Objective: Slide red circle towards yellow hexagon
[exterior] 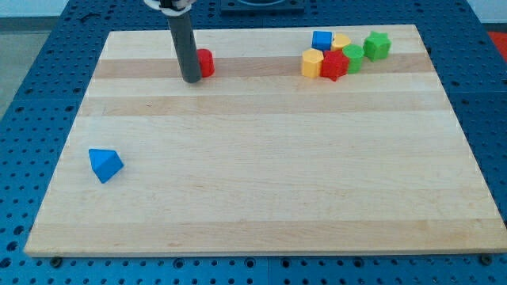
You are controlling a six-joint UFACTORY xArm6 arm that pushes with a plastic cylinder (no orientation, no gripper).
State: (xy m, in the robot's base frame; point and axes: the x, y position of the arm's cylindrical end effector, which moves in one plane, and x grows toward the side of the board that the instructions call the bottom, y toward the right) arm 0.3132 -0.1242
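tip (191, 80) of the rod down on the wooden board (261, 206) near its top-left corner, grasping nothing, pressed against the left side of the red circle (205, 62). red circle just to the tip's right, close to the top edge. yellow hexagon (312, 62) well apart to the right along that same edge, at the left of a cluster near the top-right corner. so tip, circle and hexagon nearly in one line: a straight push rightward looks called for.
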